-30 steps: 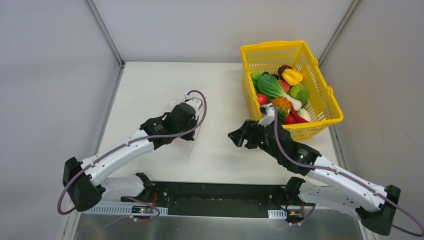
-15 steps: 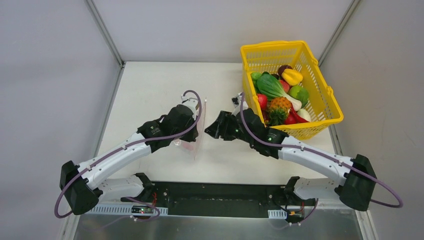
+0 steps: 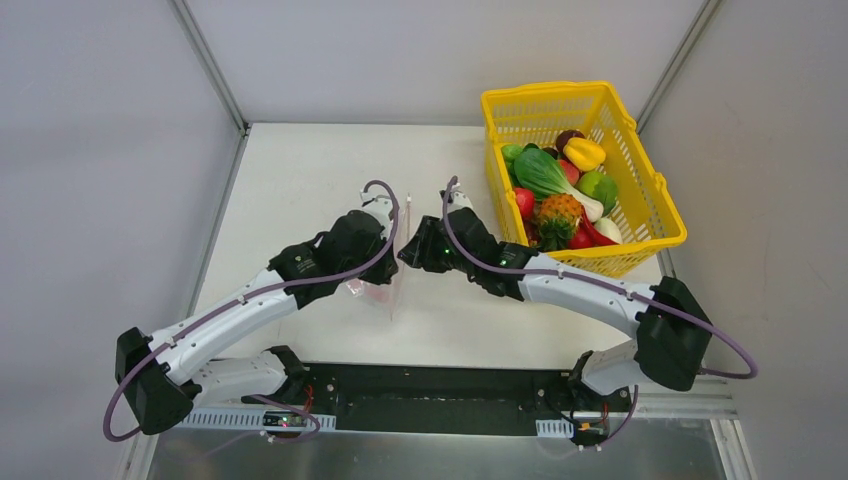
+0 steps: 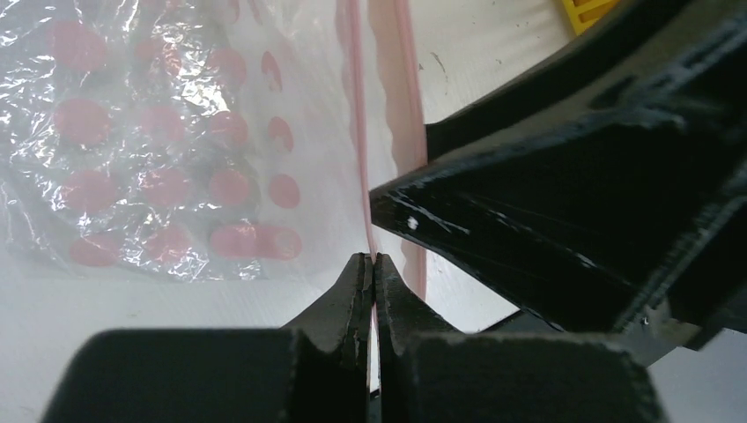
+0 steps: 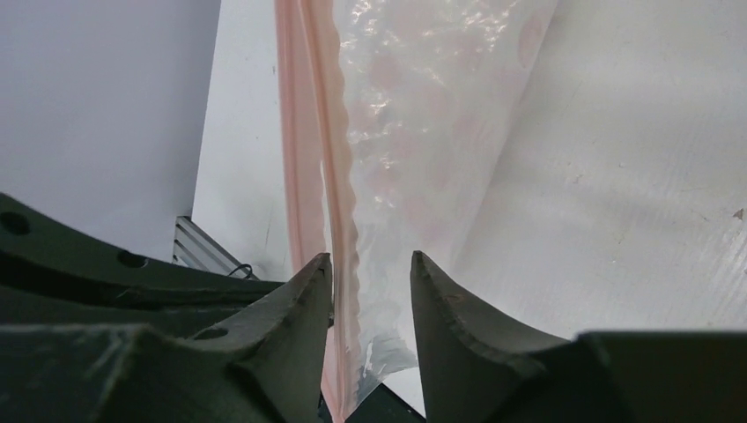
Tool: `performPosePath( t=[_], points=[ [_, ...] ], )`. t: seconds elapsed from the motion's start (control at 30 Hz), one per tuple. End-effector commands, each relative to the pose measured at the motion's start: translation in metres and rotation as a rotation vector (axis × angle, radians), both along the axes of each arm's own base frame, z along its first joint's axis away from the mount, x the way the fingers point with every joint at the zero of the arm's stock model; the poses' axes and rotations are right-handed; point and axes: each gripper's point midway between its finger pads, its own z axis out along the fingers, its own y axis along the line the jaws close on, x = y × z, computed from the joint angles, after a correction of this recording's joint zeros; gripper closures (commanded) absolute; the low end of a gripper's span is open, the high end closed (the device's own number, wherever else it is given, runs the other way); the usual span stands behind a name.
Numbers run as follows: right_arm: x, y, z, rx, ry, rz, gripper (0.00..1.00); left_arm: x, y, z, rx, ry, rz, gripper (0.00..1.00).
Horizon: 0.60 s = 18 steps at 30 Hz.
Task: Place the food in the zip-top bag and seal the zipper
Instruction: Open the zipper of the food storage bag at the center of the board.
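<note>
Pinching the zipper (image 4: pixel 359 132) of the dotted bag (image 4: pixel 159 159), the left end effector (image 4: pixel 373 264) is clamping the pink strip with its fingers pressed together, and the bag is sitting between the two arms near the middle of the counter (image 3: pixel 300 170). The right end effector (image 5: pixel 370 273) is straddling that strip, jaws apart around it. The toy food (image 3: pixel 560 190) is lying in the yellow basket (image 3: pixel 545 91) at far right.

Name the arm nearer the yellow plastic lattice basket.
Right. The right arm runs close by the basket's near corner, its fingers straddling the clear dotted plastic bag's pink zipper strip. The left arm lies beyond that bag, farther left, fingers shut on the strip.
</note>
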Motion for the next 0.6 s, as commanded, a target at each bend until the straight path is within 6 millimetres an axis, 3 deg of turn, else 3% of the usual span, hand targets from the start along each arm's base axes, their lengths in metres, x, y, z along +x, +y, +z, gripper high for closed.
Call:
performPosePath(
  t=[0.0,0.13,0.27,0.33,0.57],
  points=[
    [0.013,0.015,0.023,0.051,-0.049,-0.005,0.62,-0.004,-0.005,0.004,-0.022,-0.014,-0.025,1.00],
    [0.016,0.008,0.013,0.001,-0.046,-0.026,0.71,-0.003,0.001,0.003,-0.009,-0.019,-0.001,1.00],
    [0.016,0.000,0.009,-0.021,-0.058,-0.041,0.97,-0.001,0.009,0.000,0.017,-0.024,0.032,1.00],
    [0.014,0.001,0.010,-0.015,-0.055,-0.031,1.00,-0.001,0.009,-0.001,0.020,-0.026,0.034,1.00],
    [0.005,0.014,0.022,0.116,0.004,-0.017,1.00,0.000,-0.001,-0.010,-0.010,-0.020,0.032,0.60]
  ],
)
